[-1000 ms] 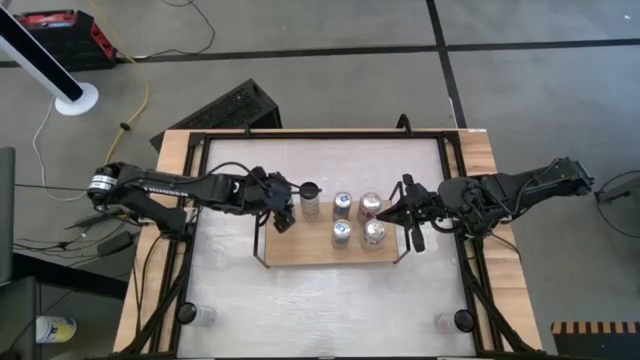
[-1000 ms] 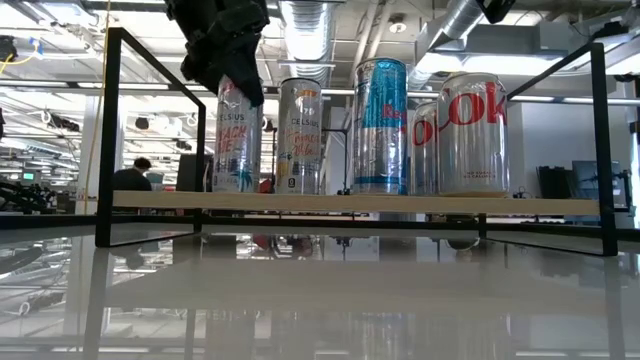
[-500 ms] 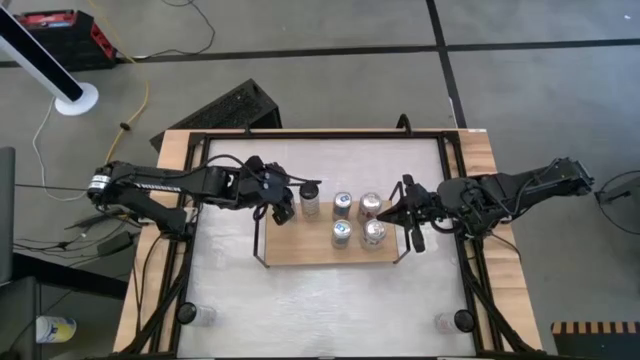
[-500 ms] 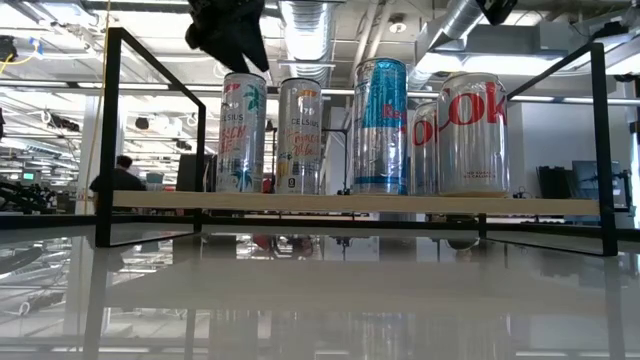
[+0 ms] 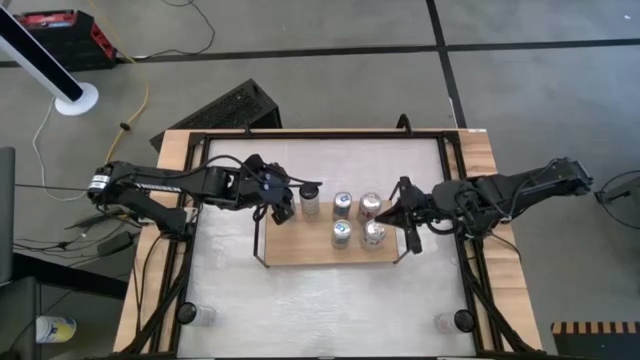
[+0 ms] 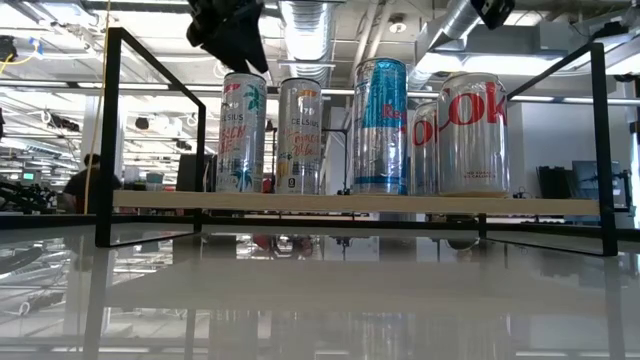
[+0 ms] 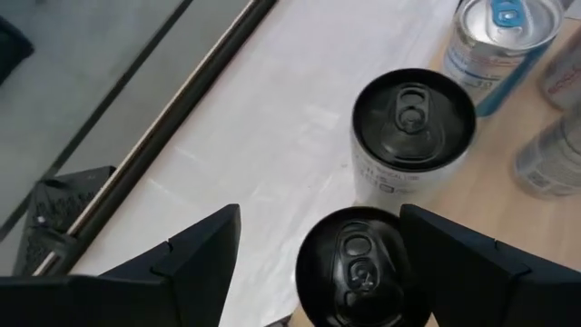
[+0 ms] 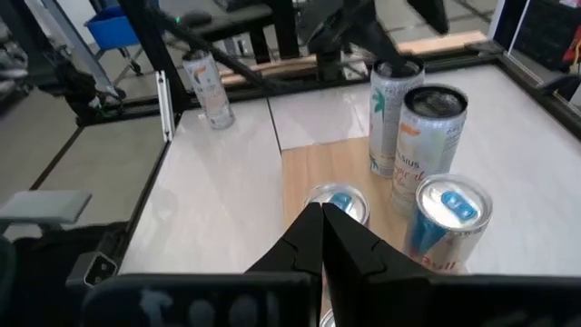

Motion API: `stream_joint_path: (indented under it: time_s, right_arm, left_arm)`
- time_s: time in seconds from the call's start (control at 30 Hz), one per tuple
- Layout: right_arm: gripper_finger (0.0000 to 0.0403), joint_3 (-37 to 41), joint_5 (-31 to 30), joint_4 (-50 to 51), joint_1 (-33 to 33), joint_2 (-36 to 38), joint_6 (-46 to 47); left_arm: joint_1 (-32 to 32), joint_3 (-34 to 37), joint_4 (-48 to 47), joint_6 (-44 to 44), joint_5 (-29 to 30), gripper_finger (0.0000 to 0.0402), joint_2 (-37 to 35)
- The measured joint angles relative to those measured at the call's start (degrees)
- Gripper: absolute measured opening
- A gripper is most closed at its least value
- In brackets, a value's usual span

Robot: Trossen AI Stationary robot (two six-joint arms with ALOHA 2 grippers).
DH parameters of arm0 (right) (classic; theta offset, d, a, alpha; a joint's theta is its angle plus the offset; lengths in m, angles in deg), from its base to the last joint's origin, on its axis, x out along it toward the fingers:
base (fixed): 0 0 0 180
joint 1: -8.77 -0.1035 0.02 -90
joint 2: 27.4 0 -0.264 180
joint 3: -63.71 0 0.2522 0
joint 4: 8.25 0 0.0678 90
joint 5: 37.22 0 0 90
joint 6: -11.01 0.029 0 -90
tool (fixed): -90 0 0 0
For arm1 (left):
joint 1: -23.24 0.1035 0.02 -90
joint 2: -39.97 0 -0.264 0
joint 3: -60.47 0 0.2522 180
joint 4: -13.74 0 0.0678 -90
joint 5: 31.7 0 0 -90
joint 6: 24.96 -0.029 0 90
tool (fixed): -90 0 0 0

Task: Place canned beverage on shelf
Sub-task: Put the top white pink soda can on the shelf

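The left wrist view shows the open left gripper point(image 7: 313, 263) above a black-topped can point(image 7: 356, 268); the right gripper point(image 5: 410, 213) is closed at the light wooden shelf point(image 5: 300, 250).

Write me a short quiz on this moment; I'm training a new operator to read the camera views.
1. True or false: the right gripper is holding a can.
2. How does the left gripper stand?
A. Open, over a black-topped can at the left end of the shelf
B. Shut on a red can
C. Parked off the table
3. Fill in: the cans stand upright on the shelf's light ___ board.

Key:
1. False. It is shut on nothing, near the shelf's right end.
2. A
3. wooden
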Motion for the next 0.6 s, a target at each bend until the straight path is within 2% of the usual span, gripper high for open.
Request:
stream_joint_path:
  time_s: [0.17,0.6]
  right_arm:
    - [0.0029,-0.1,0.1,-0.5,0.0,-0.8,0.0]
    - [0.0029,0.0,0.0,-0.4,0.0,-1.1,-0.1]
  left_arm:
    - [0.0,0.0,-0.1,0.0,0.6,0.0286,0.0]
    - [0.0,0.0,2.1,-1.7,-3.9,0.0286,0.0]
